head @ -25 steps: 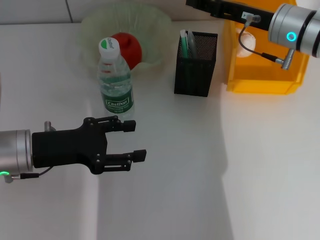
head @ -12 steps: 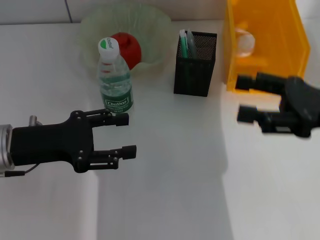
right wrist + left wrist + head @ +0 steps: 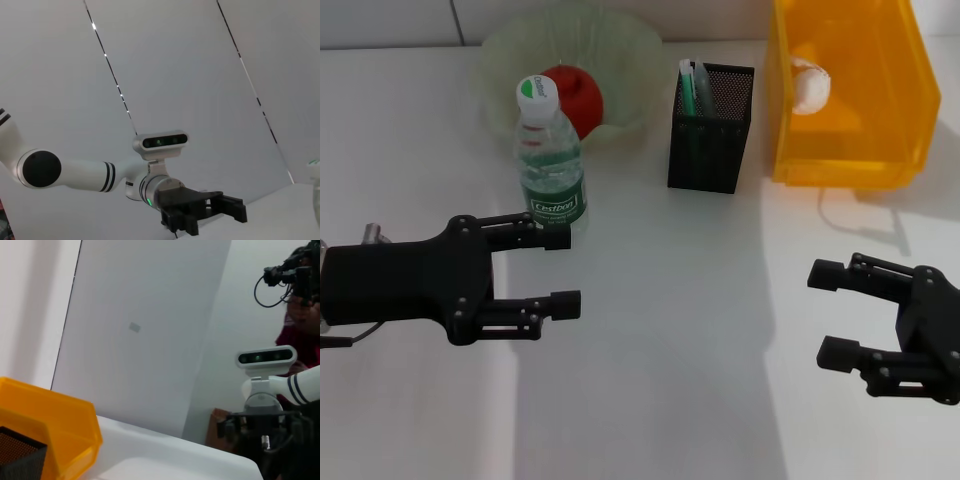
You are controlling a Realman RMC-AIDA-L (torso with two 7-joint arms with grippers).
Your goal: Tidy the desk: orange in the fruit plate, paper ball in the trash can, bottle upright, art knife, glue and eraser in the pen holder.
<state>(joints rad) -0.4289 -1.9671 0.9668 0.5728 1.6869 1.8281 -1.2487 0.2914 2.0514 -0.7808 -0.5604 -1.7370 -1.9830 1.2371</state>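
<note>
A white desk [image 3: 650,400] fills the head view, with a pale wall strip along its far edge.

At the back left of the desk sits the fruit plate [image 3: 640,50], and the orange [image 3: 577,95] lies inside it. The bottle [image 3: 551,160] stands upright just in front of the plate, its white cap overlapping the orange in the head view.

To the right of the plate, near the middle of the far side, stands the pen holder [image 3: 710,135]. A green-and-white stick [image 3: 687,85] and a second slim pale stick rise above its rim at the left corner. What else lies inside cannot be made out through the mesh.

The trash can [image 3: 850,150] stands at the back right, just beside the pen holder, and the paper ball [image 3: 809,85] rests inside it against the far left wall.

The left gripper [image 3: 560,270] hovers over the near left part of the desk, in front of the bottle and apart from it. Its two black fingers are spread and nothing is between them. The right gripper [image 3: 840,315] hangs over the near right part of the desk, well in front of the trash can, its fingers likewise parted with nothing held.

The right wrist view shows the left gripper [image 3: 235,210] farther off, below its wrist camera [image 3: 161,141].
</note>
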